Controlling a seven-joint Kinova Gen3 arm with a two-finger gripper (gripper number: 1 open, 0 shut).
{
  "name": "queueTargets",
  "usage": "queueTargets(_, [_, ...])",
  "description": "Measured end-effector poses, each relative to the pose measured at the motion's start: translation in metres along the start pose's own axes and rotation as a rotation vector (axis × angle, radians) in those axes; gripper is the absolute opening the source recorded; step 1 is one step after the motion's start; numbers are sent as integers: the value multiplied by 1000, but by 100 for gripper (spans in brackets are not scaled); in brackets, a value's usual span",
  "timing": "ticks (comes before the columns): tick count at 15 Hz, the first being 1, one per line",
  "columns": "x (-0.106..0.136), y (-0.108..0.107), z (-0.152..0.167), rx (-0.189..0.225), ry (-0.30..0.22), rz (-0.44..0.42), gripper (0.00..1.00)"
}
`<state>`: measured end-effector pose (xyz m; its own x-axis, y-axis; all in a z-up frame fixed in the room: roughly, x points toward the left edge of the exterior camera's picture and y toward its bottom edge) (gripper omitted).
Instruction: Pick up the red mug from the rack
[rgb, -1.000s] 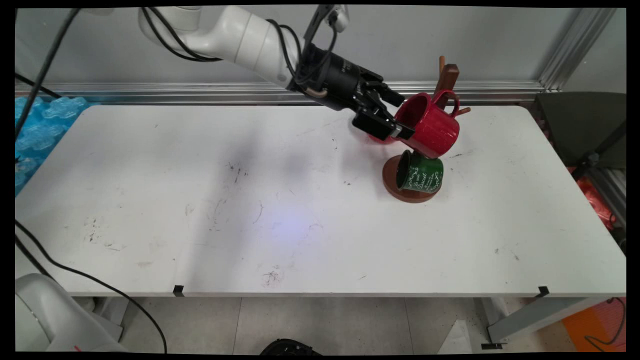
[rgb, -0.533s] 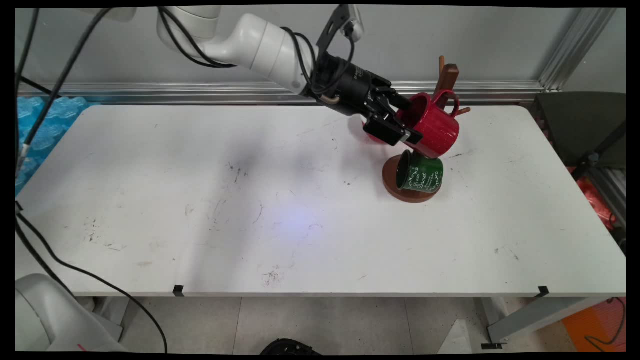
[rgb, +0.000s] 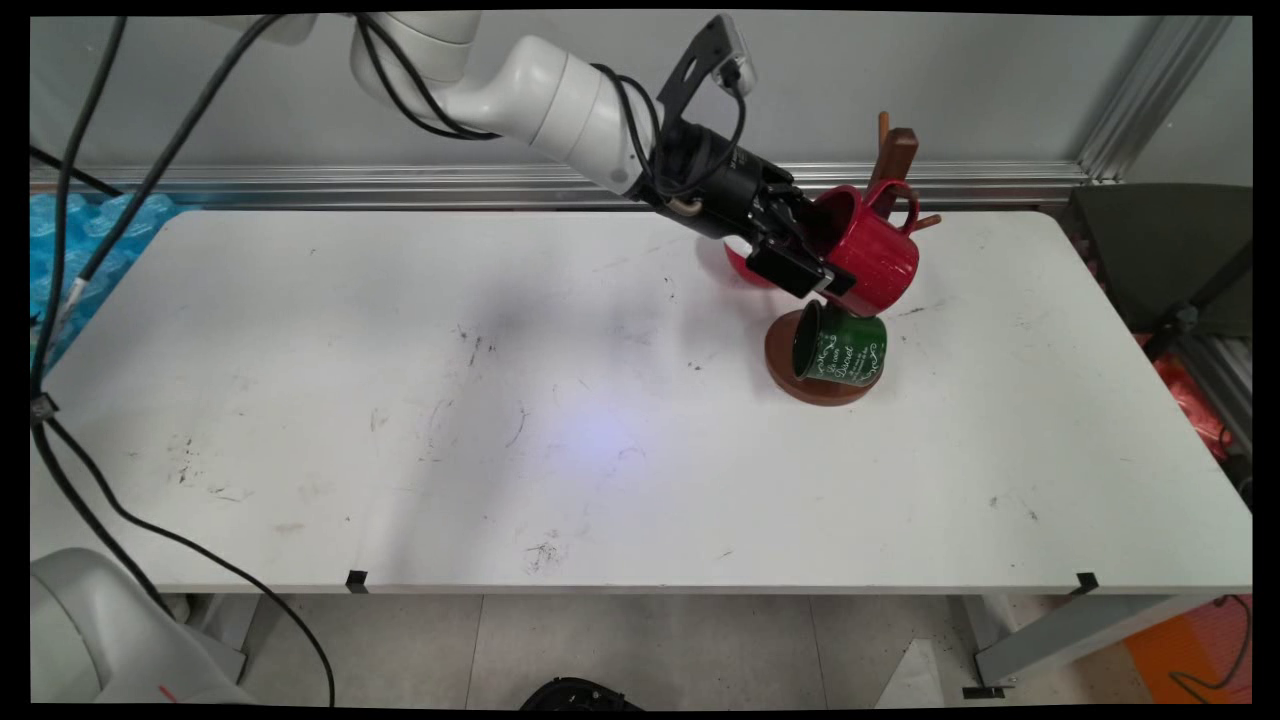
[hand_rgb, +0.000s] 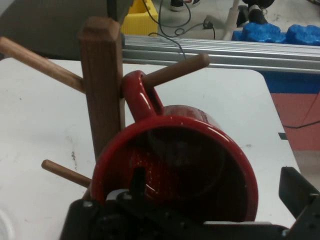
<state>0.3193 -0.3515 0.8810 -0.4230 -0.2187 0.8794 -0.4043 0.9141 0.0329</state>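
Mug (rgb: 872, 255), glossy red, lies tilted with its open mouth facing my tool (rgb: 822, 268); in the hand view its handle (hand_rgb: 141, 96) is looped over a peg (hand_rgb: 176, 70) of the wooden rack (hand_rgb: 102, 82). I see the tool open around the mug's rim, one finger (rgb: 795, 270) outside the wall and the other inside the mouth. Just below the tool a green mug (rgb: 840, 347) with white lettering hangs on its side over the rack's round brown base (rgb: 786, 374). A red shape (rgb: 740, 266) shows behind the tool; I cannot tell what it is. Beyond the rack the table (rgb: 400, 400) ends at its far edge, close by, against an aluminium rail (rgb: 400, 180). Left of the tool and toward the near edge the table gives wide room; the right edge lies well apart from the rack.
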Motion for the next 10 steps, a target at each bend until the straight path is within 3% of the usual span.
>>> queueTargets(7, [1,0,10,-2,-20,-24,100])
queueTargets(8, [1,1,11,-3,-23,-28,0])
queueTargets(10, [1,2,12,-5,-28,-33,0])
